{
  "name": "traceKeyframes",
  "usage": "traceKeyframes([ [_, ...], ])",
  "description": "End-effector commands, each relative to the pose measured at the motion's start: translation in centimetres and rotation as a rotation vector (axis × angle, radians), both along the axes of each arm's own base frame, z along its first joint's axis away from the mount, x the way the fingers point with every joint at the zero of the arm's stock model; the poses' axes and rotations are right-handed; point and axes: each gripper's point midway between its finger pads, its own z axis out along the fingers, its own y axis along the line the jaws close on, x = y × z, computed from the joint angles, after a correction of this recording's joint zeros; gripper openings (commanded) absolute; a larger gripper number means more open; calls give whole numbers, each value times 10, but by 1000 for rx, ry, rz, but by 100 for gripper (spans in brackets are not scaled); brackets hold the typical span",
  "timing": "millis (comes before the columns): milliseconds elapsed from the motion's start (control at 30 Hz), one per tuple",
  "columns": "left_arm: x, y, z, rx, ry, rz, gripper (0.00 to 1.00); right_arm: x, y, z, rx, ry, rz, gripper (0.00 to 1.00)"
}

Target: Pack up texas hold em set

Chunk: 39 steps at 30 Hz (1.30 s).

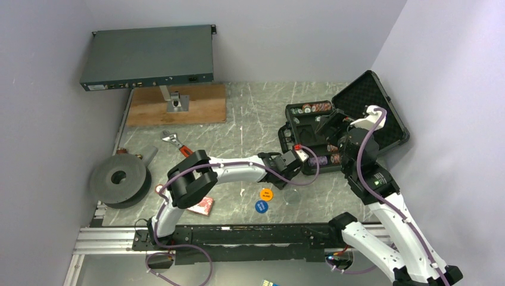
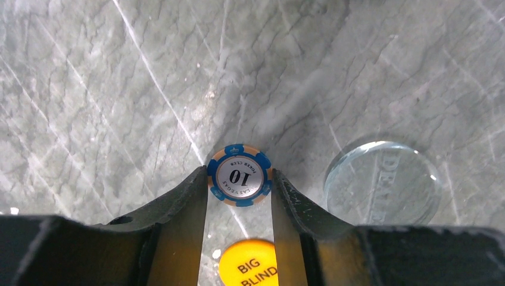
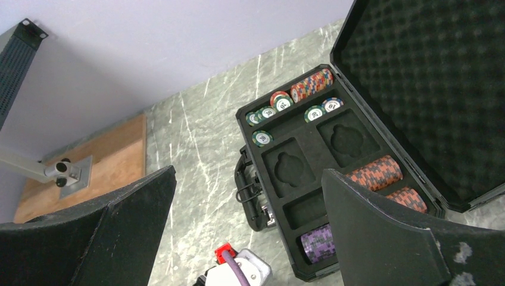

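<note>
Poker case [image 1: 363, 92], black and hard-shelled, stands open at 2 o'clock on the table [image 1: 250, 119]. Its lid is lined with egg-crate foam, and its tray holds rows of red, orange and purple chips [image 3: 375, 171] on edge (a few teal ones lie loose in the far slots). The right gripper [image 3: 248, 173] hangs above it with fingers spread wide, holding nothing. The left gripper [image 2: 238, 185] pinches one blue-and-tan chip [image 2: 240, 173] by its rim. The chip's white centre reads "10", ringed by "POKER CLUB" and "LAS VEGAS". At 6 o'clock of that chip lies an orange disc [image 2: 250, 266] marked "BIG BLIND". At 3 o'clock is a clear disc [image 2: 381, 182] with raised letters, "DEAL" legible. A blue disc [image 1: 261, 206] sits just beside the orange one, and a red card deck [image 1: 203, 205] lies at 7 o'clock on the table. The table is grey stone with white veins, and pale lilac walls [image 1: 298, 36] close it in.
</note>
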Motion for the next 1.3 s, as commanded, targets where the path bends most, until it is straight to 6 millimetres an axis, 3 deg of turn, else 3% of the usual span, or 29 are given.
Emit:
traceKeyframes([
  [0, -4, 12, 25, 12, -28, 10, 24, 2, -2, 23, 25, -64, -20, 96],
  [400, 1, 3, 54, -40, -67, 7, 26, 4, -2, 34, 42, -90, -28, 97],
  [467, 0, 2, 56, -44, -59, 1, 37, 4, -3, 37, 44, -96, -33, 97],
  [533, -8, 2, 55, -48, -46, -17, 58, 3, -3, 38, 44, -96, -30, 96],
  [600, -19, 2, 49, -47, -41, -46, 66, 2, -3, 38, 45, -97, -29, 97],
  [733, -35, 3, 28, -3, -27, -111, 71, 2, -2, 33, 47, -97, -20, 97],
  [1267, -20, -6, 2, 29, 16, -104, 76, -3, -3, 31, 40, -85, -12, 96],
])
